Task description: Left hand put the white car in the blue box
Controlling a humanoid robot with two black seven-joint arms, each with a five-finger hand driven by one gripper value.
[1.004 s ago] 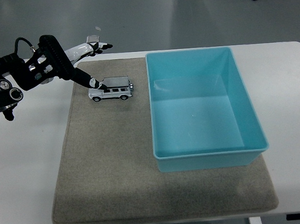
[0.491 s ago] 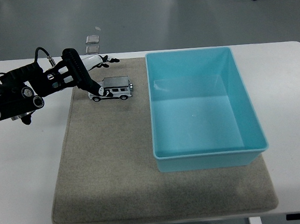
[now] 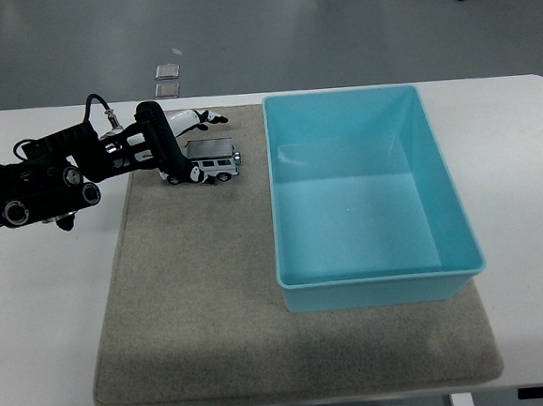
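the left hand (image 3: 171, 145) reaches in from the left edge, fingers spread on both sides of the white car (image 3: 207, 161), one fingertip at the middle of its near side; a firm grip cannot be confirmed. the car stands on its wheels on the grey mat (image 3: 195, 303), just left of the blue box (image 3: 370, 195), outside it.

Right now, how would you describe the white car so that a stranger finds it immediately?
Look at the grey mat on the white table. Near its far-left corner, left of the blue box, sits the white car, at the left hand. It is the only toy there.
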